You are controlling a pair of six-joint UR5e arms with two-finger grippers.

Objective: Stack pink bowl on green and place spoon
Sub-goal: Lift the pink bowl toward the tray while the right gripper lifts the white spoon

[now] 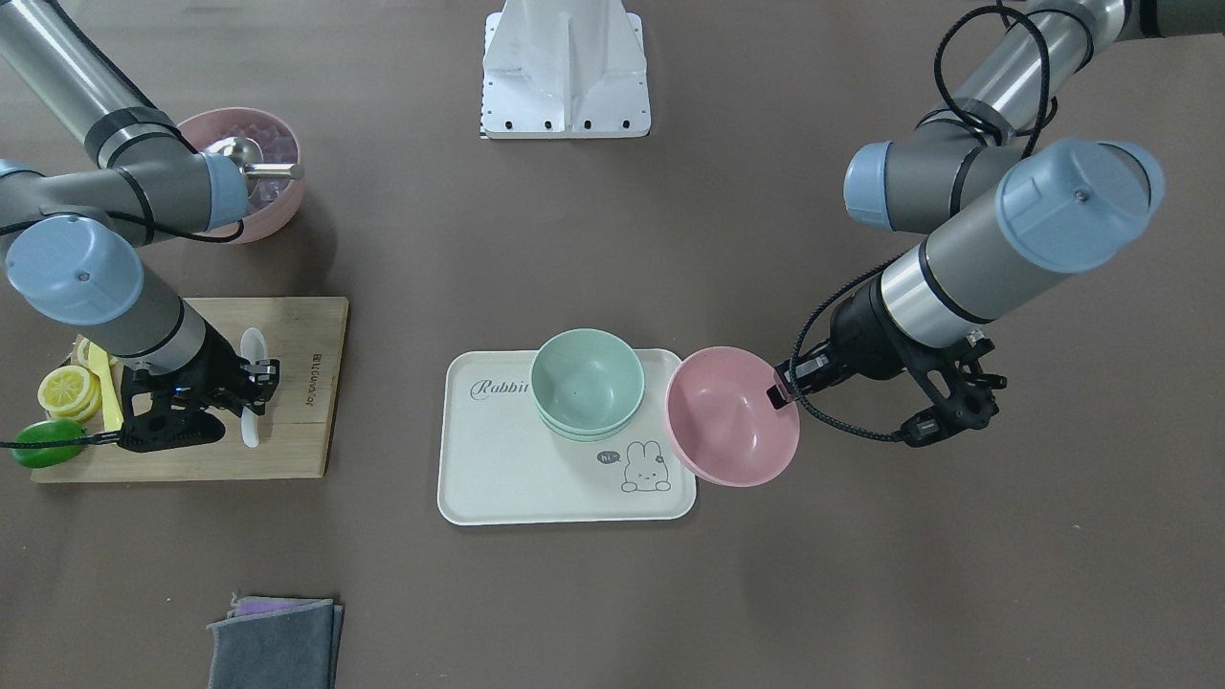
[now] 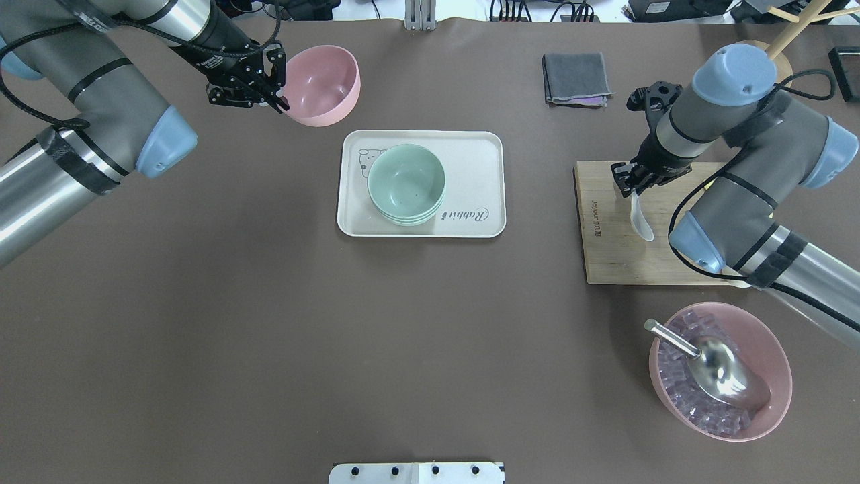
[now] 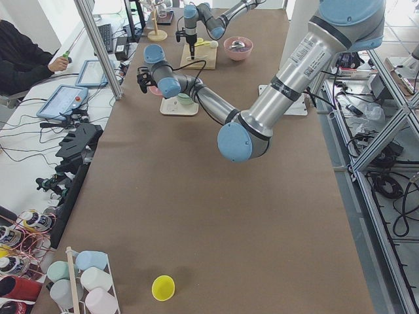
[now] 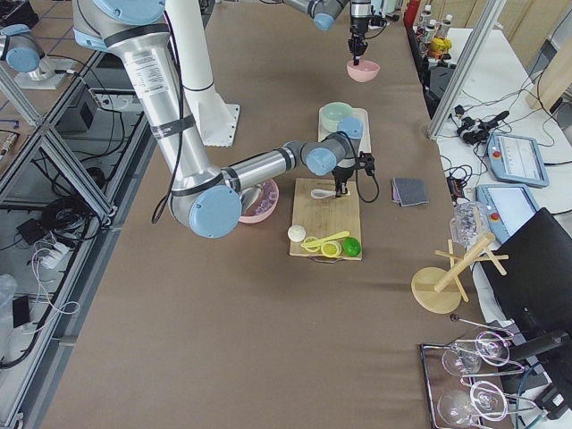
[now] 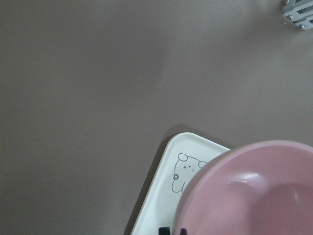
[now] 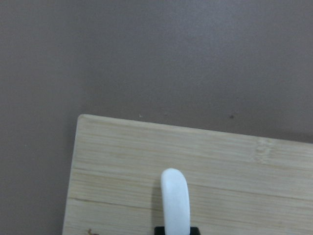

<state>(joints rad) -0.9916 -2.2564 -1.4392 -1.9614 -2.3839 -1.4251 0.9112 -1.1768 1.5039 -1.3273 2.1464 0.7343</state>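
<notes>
Left gripper [image 2: 279,102] pinches the rim of the pink bowl [image 2: 321,84] near the tray [image 2: 484,149]. Right gripper [image 2: 629,188] pinches the spoon [image 2: 641,222] at the board [image 2: 611,262].

tray [image 1: 498,478]: script "Rabbit"; "hi" in speech bubble by bunny drawing; cutting board [image 1: 297,440] edge print illegible

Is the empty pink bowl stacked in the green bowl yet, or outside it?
Outside. The left gripper holds the pink bowl by its rim near the tray's corner; the green bowl holds nothing.
</notes>
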